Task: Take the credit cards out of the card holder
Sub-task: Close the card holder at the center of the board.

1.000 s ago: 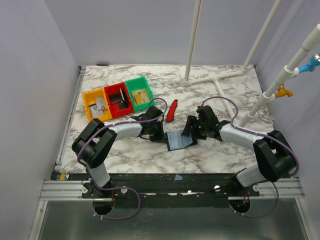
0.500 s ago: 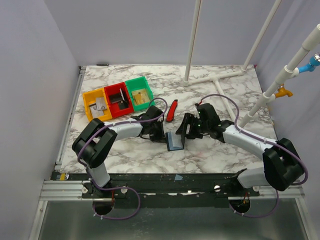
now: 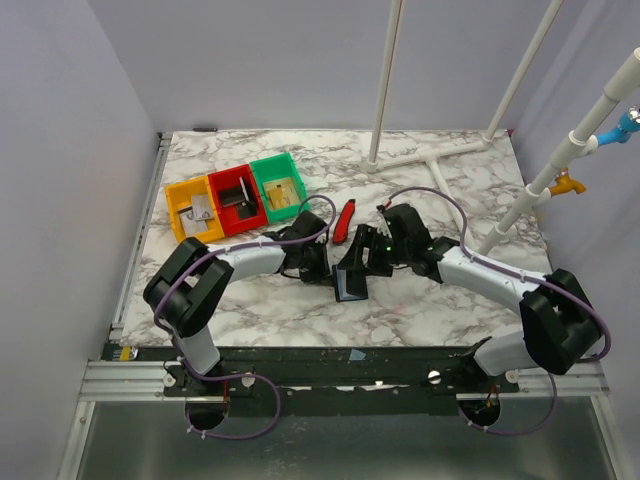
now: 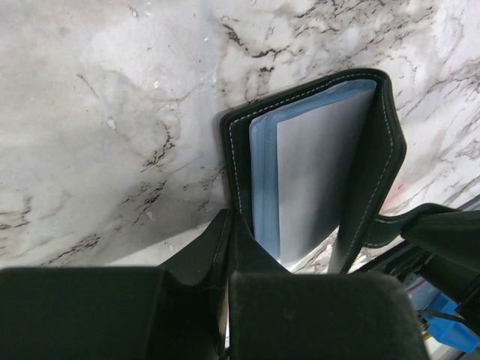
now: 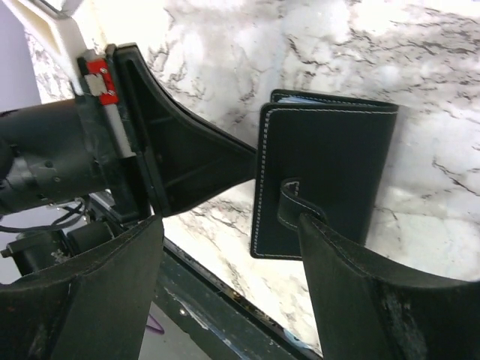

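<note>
Because the left gripper (image 4: 230,229) is pinching only one cover of the card holder (image 4: 238,142), with its jaws closing fully on that flap's edge, the holder is at risk of folding shut or slipping where it is standing on the marble table (image 4: 112,112) between the two arms. That would be burying the grey card (image 4: 319,176) that is showing in its bluish pocket. The right gripper (image 5: 229,225) is spreading its jaws wide around the other cover by the strap tab (image 5: 292,199) and is gripping nothing, though I cannot tell whether one finger is touching the tab.

arms (image 3: 250,262) black joints, white links | cables (image 3: 425,189) purple | left tool (image 4: 231,225) black | right tool (image 5: 229,225) black
</note>
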Available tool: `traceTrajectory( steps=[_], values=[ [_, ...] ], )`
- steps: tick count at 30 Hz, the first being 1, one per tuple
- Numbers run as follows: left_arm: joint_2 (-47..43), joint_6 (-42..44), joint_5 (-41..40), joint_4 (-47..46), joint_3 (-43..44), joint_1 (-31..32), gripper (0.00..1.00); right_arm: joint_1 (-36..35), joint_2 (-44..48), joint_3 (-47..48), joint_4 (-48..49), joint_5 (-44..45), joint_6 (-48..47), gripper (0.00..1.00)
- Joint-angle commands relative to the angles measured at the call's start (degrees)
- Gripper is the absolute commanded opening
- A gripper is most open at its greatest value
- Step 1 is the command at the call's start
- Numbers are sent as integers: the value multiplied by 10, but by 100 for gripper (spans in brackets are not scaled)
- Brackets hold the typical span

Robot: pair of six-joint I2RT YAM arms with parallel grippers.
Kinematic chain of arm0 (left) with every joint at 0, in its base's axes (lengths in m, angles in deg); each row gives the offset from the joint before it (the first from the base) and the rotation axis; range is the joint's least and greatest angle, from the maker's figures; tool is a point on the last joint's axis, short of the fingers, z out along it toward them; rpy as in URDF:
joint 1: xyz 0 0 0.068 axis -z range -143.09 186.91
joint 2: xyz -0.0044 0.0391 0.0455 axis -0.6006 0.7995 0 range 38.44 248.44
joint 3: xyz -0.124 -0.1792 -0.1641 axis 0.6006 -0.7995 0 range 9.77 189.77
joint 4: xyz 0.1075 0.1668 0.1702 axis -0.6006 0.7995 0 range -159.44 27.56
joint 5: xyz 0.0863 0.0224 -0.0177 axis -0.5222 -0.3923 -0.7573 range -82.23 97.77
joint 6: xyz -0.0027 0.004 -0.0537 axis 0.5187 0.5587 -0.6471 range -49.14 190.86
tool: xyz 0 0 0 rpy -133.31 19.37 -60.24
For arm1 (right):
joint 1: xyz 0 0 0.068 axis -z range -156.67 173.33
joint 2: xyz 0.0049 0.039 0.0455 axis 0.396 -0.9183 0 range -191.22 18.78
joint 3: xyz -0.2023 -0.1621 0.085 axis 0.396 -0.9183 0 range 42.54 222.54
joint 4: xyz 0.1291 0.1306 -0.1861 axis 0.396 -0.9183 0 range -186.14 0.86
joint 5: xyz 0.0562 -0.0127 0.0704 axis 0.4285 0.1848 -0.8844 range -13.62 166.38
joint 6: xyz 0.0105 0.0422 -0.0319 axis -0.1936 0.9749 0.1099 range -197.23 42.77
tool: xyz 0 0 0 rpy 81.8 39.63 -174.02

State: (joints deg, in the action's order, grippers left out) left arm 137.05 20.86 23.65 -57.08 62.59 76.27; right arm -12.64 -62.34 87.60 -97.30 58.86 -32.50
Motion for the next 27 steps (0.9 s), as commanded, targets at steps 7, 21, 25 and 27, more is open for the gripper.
traceTrajectory(
  steps=[7,21,25,27],
  values=[
    [-75,35,-70,55,-11,-8,0,-16,-25,55,10,-19,7,76],
    [-123,50,-74,75,-14,-16,0,-20,-59,69,11,14,-5,76],
    [-123,54,-72,76,-10,-15,0,-28,-54,72,9,25,-10,77],
    [-119,56,-69,76,-8,-16,0,-28,-41,91,-19,42,-21,77]
  ],
)
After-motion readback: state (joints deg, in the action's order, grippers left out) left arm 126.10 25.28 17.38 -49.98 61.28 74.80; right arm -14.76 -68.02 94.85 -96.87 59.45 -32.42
